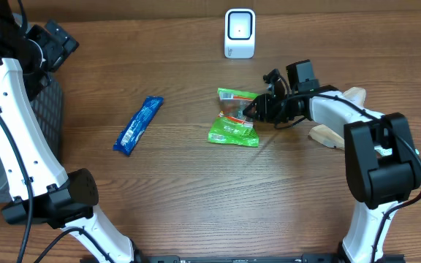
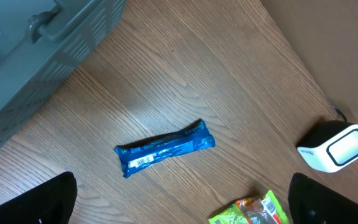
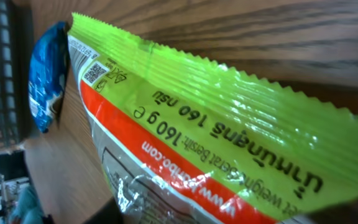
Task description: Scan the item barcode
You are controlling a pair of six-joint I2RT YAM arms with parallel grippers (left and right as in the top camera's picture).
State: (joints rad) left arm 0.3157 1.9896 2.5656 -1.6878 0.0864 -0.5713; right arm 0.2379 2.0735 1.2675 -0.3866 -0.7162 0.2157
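Well, the green snack bag lies on the brown wood-grain table, a little right of its middle and on the near side of the white scanner, which stands upright by the far edge. A blue wrapped bar lies at a slant to the bag's left, well apart from it, and a grey slatted basket sits at the table's left edge.

The right arm reaches in low from the right, its forearm stretched almost level over the wood, and the right gripper is at the bag's right edge, overlapping it. Whether the jaws have clamped on the plastic I cannot tell. The left arm stands tall over the basket with its wrist held high. The left gripper is spread wide with nothing in it, its two dark fingertips showing only in the bottom corners of its own camera.

From overhead the bag is a crumpled green shape with an orange-red band. The right wrist camera is so close that the bag fills the frame: a crimped lime edge, an orange band, weight print and a small square code near one corner. The left wrist camera alone shows a white barcode patch on the blue bar.
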